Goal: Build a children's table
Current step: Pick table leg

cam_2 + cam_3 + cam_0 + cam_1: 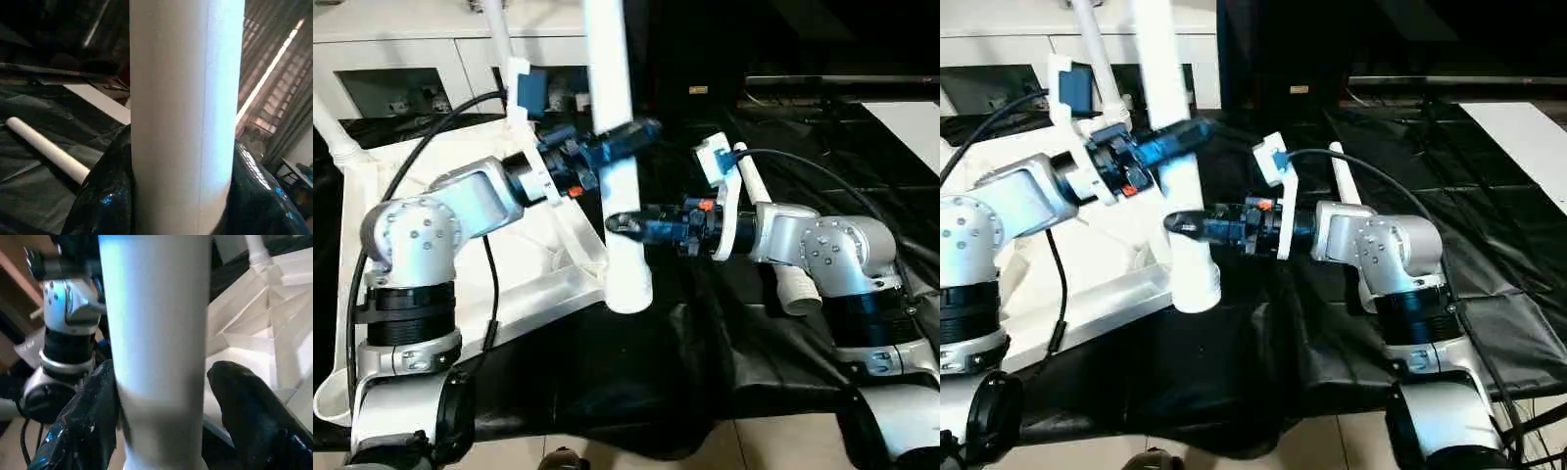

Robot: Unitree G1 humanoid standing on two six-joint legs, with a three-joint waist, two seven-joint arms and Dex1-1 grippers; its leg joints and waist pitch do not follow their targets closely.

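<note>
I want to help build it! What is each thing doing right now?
Held leg: upright, gripped by the left gripper.
Left gripper: shut on the held leg.
Right gripper: partly open around the held leg, lower down.
Tabletop: lying upside down.
Spare leg: lying on the black cloth.

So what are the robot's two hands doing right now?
Left gripper: closed on the upright white leg.
Right gripper: partly open around the same leg, lower down.

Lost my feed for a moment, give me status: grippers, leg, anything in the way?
Left gripper clamped on upright leg, right gripper partly open around it. Tabletop beside it. Spare leg lying on black cloth, clear.
</note>
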